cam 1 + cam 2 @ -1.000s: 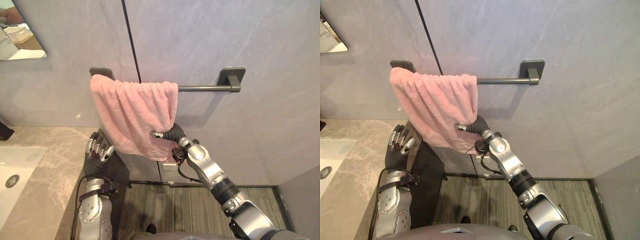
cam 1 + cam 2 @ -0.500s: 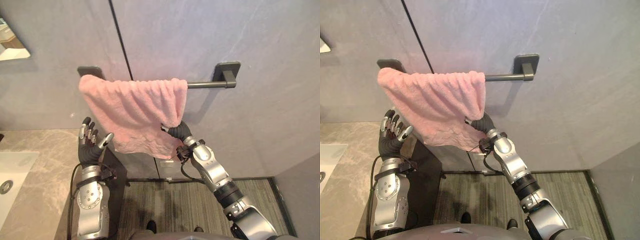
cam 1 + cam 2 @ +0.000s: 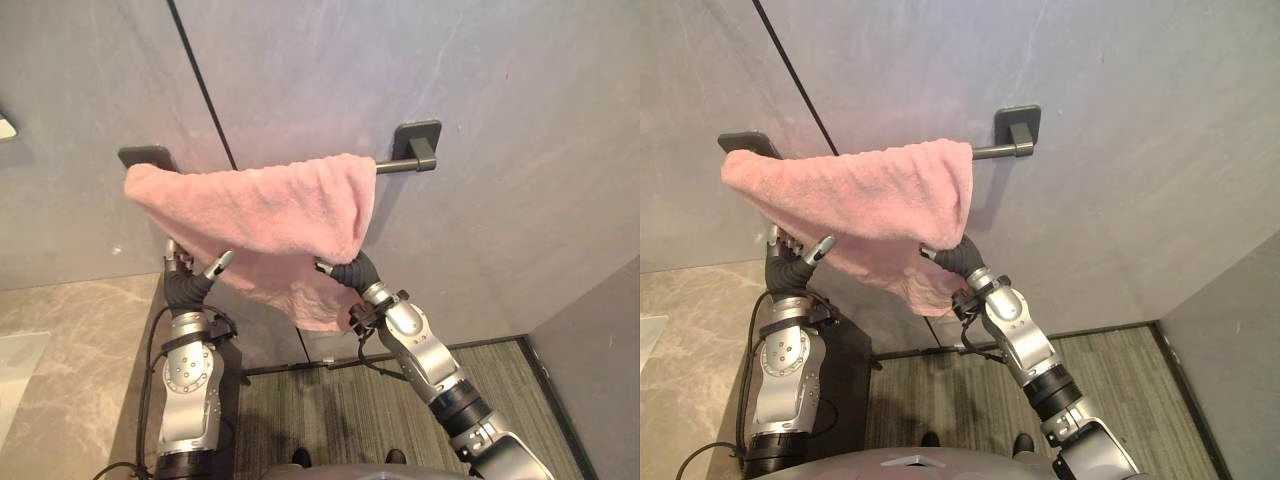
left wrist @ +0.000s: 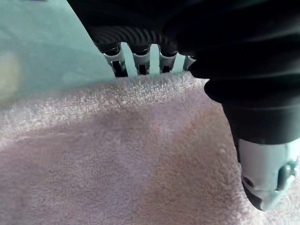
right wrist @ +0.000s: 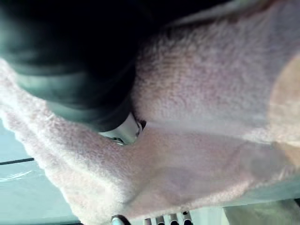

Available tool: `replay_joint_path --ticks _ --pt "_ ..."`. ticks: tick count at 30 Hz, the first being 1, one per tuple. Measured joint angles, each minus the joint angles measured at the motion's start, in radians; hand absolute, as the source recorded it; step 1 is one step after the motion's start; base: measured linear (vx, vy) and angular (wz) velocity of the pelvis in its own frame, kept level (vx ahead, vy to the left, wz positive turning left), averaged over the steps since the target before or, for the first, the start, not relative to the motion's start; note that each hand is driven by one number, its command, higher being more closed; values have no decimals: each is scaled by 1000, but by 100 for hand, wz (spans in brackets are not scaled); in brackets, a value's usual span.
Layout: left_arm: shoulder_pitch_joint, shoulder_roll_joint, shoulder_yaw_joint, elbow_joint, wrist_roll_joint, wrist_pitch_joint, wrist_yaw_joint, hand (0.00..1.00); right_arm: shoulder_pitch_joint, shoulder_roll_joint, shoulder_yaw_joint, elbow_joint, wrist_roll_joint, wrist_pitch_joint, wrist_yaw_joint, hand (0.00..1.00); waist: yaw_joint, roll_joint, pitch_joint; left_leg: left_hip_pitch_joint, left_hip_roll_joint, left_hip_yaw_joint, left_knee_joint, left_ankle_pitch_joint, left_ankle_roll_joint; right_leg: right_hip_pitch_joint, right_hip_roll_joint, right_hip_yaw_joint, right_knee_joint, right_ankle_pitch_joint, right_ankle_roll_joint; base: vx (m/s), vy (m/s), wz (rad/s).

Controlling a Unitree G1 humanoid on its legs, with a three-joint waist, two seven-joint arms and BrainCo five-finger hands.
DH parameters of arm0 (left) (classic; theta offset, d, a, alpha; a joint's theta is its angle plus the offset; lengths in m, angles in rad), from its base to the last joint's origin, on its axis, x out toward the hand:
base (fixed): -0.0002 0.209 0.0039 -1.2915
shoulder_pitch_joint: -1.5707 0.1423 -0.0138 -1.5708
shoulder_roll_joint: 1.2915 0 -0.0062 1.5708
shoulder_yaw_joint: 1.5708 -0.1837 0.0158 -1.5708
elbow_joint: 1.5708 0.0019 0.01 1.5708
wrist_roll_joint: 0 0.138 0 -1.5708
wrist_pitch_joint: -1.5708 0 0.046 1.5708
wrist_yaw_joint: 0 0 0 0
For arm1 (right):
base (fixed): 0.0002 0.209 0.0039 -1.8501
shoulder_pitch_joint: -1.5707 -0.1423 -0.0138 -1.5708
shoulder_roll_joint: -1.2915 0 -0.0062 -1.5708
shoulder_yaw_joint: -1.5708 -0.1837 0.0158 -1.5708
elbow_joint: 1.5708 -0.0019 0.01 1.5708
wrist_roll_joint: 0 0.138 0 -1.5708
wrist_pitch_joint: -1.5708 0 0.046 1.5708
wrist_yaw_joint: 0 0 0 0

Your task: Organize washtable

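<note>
While the view itself is swinging toward 3 o'clock along the wall, the pink towel (image 3: 260, 205) is also spreading out on the towel bar (image 3: 392, 166). A second ago it was hanging bunched at the 9 o'clock end. Now its 3 o'clock edge is lying just beside the right bracket (image 3: 418, 145), and the cloth is covering nearly the whole bar from the left bracket (image 3: 145, 156) across.

The right robot hand (image 3: 340, 271) is doing the pulling. It is sitting at the towel's 5 o'clock corner, and in the right wrist view its thumb is pressing into a fold with the fingers hidden behind the cloth, so it is pinching the towel.

The left robot hand (image 3: 188, 285) is still hanging open. It has come up to the towel's 7 o'clock edge. Its fingers are slipping behind the cloth and its thumb is standing out in front, but it is not actually gripping.

For the tidying job this is looking like progress. The towel is already on its bar, and the work in hand seems to be flattening it. The lower hem is still hanging unevenly, sagging lowest toward 5 o'clock, so I am guessing both corners are needing a level tug before letting go.
</note>
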Motion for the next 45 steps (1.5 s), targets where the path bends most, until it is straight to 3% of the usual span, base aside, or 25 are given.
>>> replay_joint_path --ticks 5,6,13,17,23,31,45 --pt "-1 2 -13 13 0 -2 20 0 41 -2 0 -46 3 0 1 100 1 -1 -1 -3 -1 21 0 0 0 -5 1 16 -19 19 1 -19 14 -11" --pt "-4 2 -14 17 0 -4 23 100 53 -2 0 -72 4 0 1 100 0 -1 -1 -6 -1 23 0 0 0 -6 1 18 -26 25 1 -24 6 -6" --pt "-27 8 -22 44 0 -3 34 100 84 -2 -2 -84 26 -1 -1 100 -6 -5 -3 -9 -1 24 0 1 -1 -6 2 19 -33 34 2 -4 1 0" --pt "-42 26 -99 79 0 8 18 100 95 -2 -3 -122 37 -2 -2 100 -22 -10 -7 -10 -1 43 0 1 -1 -14 3 37 -40 40 3 12 3 -12" --pt "-81 26 -122 122 1 10 12 100 132 -3 -8 -122 37 -3 -10 100 -46 -11 -30 -15 -1 47 0 1 -1 -14 5 40 -54 47 3 19 -5 -3" --pt "-79 25 -134 124 8 10 -4 100 145 -1 -9 -121 35 -3 -20 100 -47 -11 -34 -5 -1 47 -1 1 -1 -6 5 41 -52 47 3 0 0 0" --pt "-69 -11 -163 132 46 9 -101 100 115 45 -199 6 -62 -3 -42 100 -46 -8 -41 0 -2 36 -1 3 0 3 5 39 -51 47 3 -2 1 1"
